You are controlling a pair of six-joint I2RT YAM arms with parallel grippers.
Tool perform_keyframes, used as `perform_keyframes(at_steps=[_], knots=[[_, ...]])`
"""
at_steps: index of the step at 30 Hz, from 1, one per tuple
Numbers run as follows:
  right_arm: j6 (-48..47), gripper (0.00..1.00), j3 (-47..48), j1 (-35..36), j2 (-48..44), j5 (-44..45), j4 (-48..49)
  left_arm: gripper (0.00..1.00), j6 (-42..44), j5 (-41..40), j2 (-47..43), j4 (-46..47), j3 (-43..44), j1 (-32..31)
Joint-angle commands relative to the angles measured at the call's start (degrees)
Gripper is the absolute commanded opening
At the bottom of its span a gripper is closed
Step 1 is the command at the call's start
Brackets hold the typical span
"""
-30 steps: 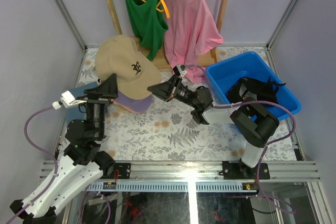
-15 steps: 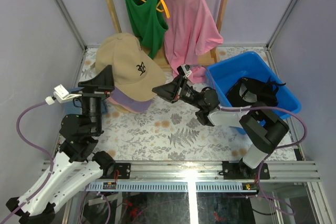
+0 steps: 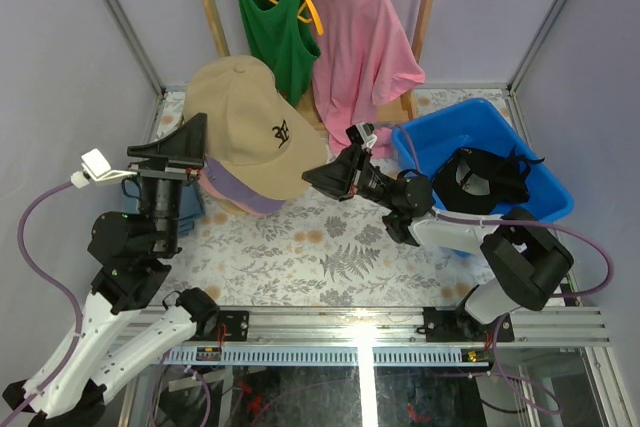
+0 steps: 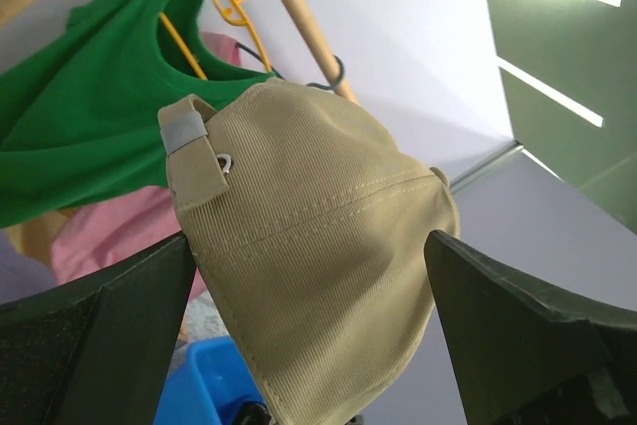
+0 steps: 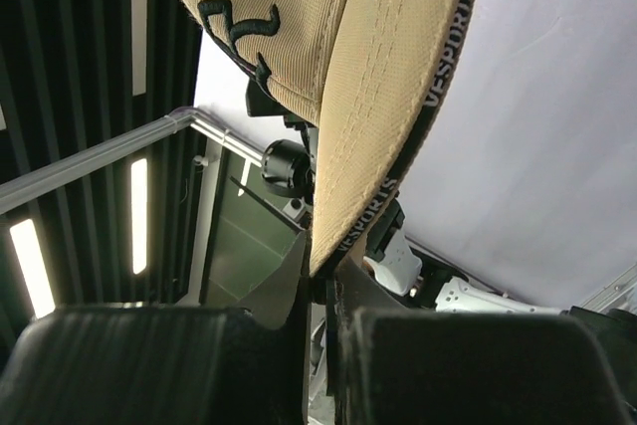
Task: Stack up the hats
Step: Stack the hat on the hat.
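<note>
One black cap (image 3: 487, 177) in bin (image 3: 452, 113); right tool (image 5: 318, 281) grips tan cap (image 3: 250, 132), left tool (image 4: 309, 241) wide

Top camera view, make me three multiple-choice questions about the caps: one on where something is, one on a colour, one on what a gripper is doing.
1. Where is the black cap?
A. on a shelf
B. in the blue bin
C. on a chair

2. What colour is the cap showing under the tan cap?
A. red
B. white
C. lavender

3. What is the right gripper doing?
A. shut on the tan cap's brim
B. open, holding nothing
C. shut on a shirt

Answers:
1. B: the black cap lies inside the bin's walls at the right of the table.
2. C: the lavender cap shows below the tan cap's edge.
3. A: the right wrist view shows the brim edge pinched between the fingers.
</note>
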Motion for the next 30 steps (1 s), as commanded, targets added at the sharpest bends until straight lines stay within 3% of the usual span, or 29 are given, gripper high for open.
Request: perform_keyframes(at_steps=[1, 11, 24, 30], knots=[[1.15, 0.00, -0.20, 0.37, -4.86, -1.87, 8.42, 0.94, -5.38, 5.09, 1.45, -3.48, 4.69, -0.01], [1.83, 0.00, -1.32, 1.57, -9.00, -2.40, 8.45, 0.89, -11.65, 7.88, 0.88, -5.03, 7.26, 0.03], [2.09, 0.00, -3.90, 2.49, -11.89, -2.63, 8.37, 0.70, -14.30, 3.36, -0.55, -4.24, 7.15, 0.01], [2.37, 0.00, -4.45, 2.39, -12.66, -2.58, 8.34, 0.68, -14.40, -0.19, -1.47, -6.59, 7.62, 0.03]])
